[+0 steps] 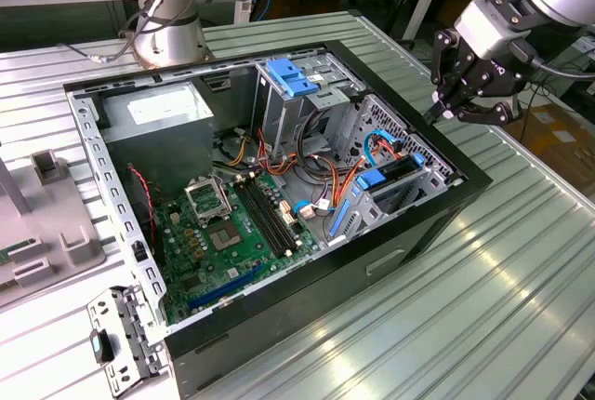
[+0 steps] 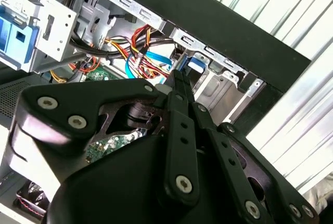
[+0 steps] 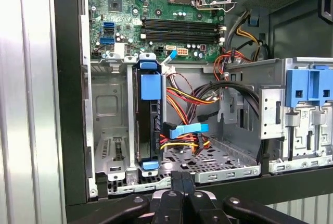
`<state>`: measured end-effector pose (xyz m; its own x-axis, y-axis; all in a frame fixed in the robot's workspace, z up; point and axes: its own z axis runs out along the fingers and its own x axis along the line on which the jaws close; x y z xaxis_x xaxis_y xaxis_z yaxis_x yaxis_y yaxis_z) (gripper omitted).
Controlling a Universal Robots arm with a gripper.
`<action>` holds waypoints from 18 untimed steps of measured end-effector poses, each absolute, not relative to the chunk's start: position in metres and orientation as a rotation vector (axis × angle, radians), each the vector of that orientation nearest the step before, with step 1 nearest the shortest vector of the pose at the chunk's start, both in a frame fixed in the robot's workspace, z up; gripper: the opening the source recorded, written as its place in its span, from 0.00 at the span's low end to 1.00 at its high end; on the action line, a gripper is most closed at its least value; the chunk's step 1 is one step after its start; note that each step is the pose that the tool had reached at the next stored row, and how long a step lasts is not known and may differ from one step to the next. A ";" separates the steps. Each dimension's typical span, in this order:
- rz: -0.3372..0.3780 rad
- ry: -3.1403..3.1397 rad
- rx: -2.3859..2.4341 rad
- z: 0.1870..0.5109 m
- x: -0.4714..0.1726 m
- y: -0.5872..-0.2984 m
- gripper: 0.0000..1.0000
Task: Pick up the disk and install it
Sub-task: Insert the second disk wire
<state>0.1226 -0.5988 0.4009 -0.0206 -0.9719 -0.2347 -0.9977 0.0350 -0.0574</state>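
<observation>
Hovering just outside the computer case [image 1: 279, 326], above its rim on the exterior view's right, the gripper [image 1: 444, 107] holds nothing, and its fingertips [image 3: 182, 179] sit pressed together in the first wrist view, so the claw is closed and empty. The disk [image 3: 148, 125] stands on edge inside the case, slotted into the drive bay [image 3: 109, 130] next to the case's near wall, its blue rails showing at both ends and a blue tab on its upper face. In the exterior view the same disk [image 1: 390, 181] sits in the cage at the case's right-hand corner, close below the gripper. A blue data cable [image 3: 184, 129] and a bundle of red, yellow and orange wires [image 3: 182, 96] lie beside the disk, between it and the taller drive cage [image 3: 296, 125] with the blue latch. The motherboard [image 1: 223, 233] fills the case floor beyond the bay.

Judging from this, the disk looks already seated, so the work appears to be at or near the end of the install step, with the claw clear of the bay. Any further move would call for checking that the disk is pushed fully home, and keeping the fingers clear of the loose cables beside it
</observation>
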 end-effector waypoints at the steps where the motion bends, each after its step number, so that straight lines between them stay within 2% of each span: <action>1: 0.183 2.099 -2.040 0.401 0.123 -0.599 0.11; 3: 0.232 2.126 -2.055 0.400 0.123 -0.599 0.11; 5: 0.234 2.129 -2.057 0.400 0.123 -0.599 0.11; 9: 0.139 2.178 -2.107 0.400 0.123 -0.599 0.11; 15: 0.134 2.181 -2.109 0.400 0.123 -0.599 0.11; 16: 0.134 2.181 -2.109 0.400 0.123 -0.599 0.11; 17: 0.134 2.181 -2.109 0.400 0.123 -0.599 0.17; 18: 0.134 2.181 -2.109 0.400 0.123 -0.599 0.17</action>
